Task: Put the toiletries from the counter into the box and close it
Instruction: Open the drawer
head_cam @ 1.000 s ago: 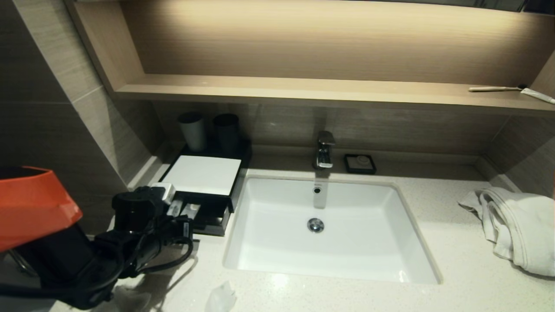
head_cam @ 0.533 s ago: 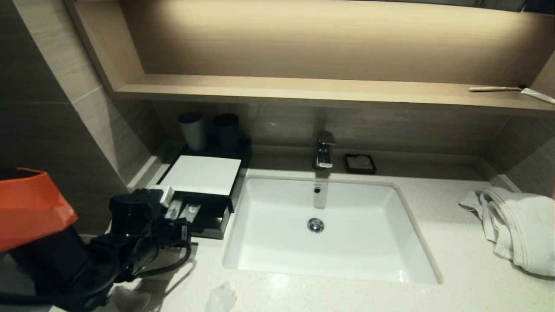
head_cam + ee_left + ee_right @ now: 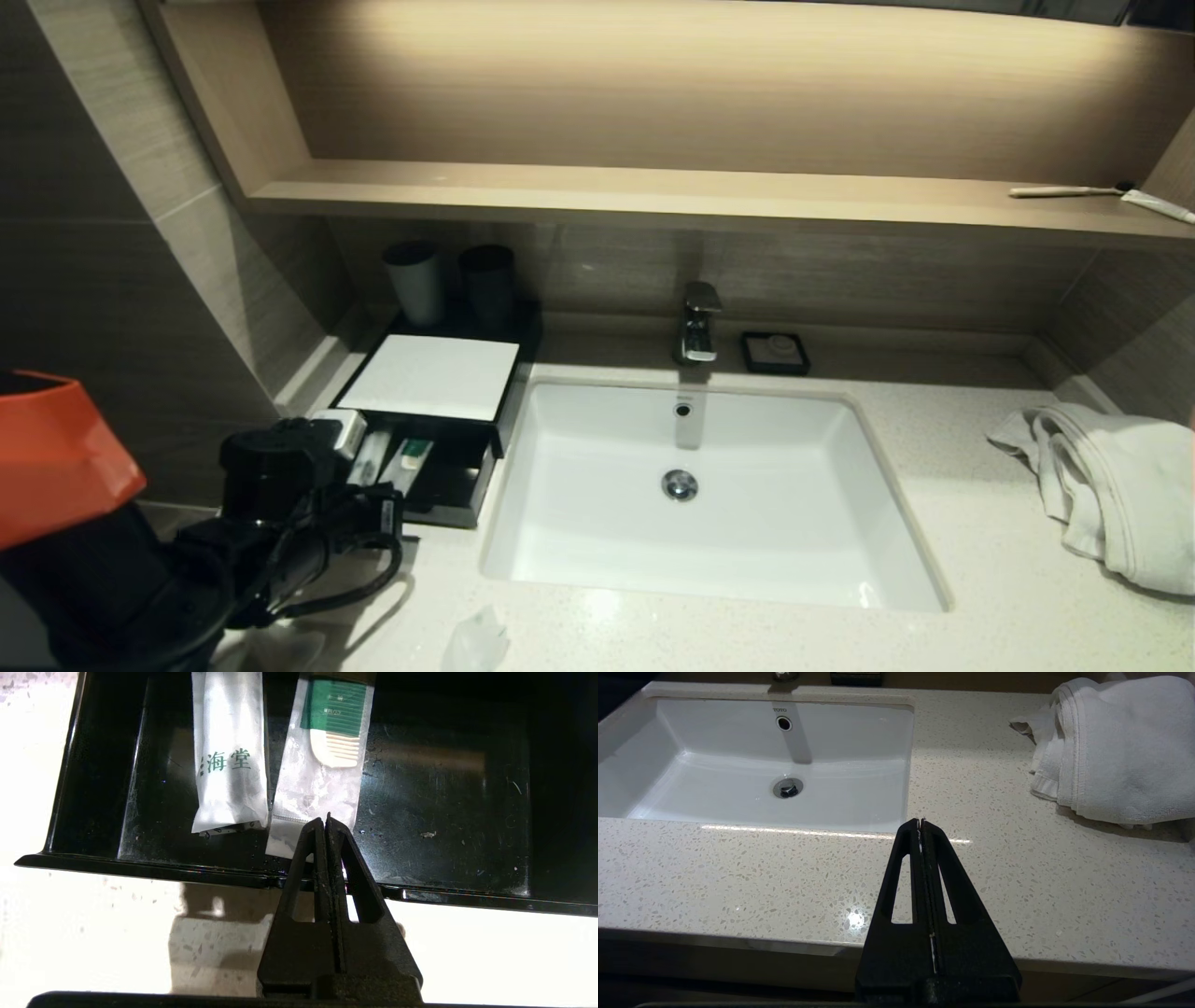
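Just beyond the pressed-together, empty jaws of the left gripper, the comb packet and white sachet lie inside the open black box. Judged step: opening; next, keep pulling its front rim outward. The right gripper, jaws closed and empty, hangs over the table.

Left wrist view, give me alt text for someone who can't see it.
The left claw, shut and empty, hangs over the front rim of an open glossy black drawer box on a pale speckled counter. Inside lie two packets side by side: a white sachet with green characters and a clear-wrapped cream comb with a green label.
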### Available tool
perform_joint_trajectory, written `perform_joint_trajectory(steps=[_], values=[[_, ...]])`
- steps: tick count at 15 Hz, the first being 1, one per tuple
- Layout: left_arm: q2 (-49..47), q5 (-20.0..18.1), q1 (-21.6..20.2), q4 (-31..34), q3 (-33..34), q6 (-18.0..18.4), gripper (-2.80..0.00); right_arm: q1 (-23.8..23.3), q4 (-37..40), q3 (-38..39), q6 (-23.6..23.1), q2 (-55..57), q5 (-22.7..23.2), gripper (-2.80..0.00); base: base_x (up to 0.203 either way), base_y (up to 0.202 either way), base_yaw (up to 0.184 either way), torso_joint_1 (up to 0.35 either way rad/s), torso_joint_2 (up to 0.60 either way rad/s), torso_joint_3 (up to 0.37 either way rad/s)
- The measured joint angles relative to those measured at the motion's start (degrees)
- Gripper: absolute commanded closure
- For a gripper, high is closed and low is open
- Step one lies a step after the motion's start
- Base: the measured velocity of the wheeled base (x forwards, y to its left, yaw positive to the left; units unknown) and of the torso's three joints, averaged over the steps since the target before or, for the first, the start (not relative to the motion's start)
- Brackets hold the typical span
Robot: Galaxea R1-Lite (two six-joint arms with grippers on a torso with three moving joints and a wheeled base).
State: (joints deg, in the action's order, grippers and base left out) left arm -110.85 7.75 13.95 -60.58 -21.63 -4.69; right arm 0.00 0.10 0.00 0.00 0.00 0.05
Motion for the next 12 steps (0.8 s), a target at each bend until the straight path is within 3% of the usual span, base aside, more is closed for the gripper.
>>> perform_joint_trajectory(steps=[12], values=[[2.5, 0.0, 0.1, -0.5, 3.9, 0.0, 0.0, 0.0, 0.0, 0.0, 0.0, 0.0, 0.0, 0.0, 0.0, 0.0, 0.0, 0.0, 0.0, 0.0]])
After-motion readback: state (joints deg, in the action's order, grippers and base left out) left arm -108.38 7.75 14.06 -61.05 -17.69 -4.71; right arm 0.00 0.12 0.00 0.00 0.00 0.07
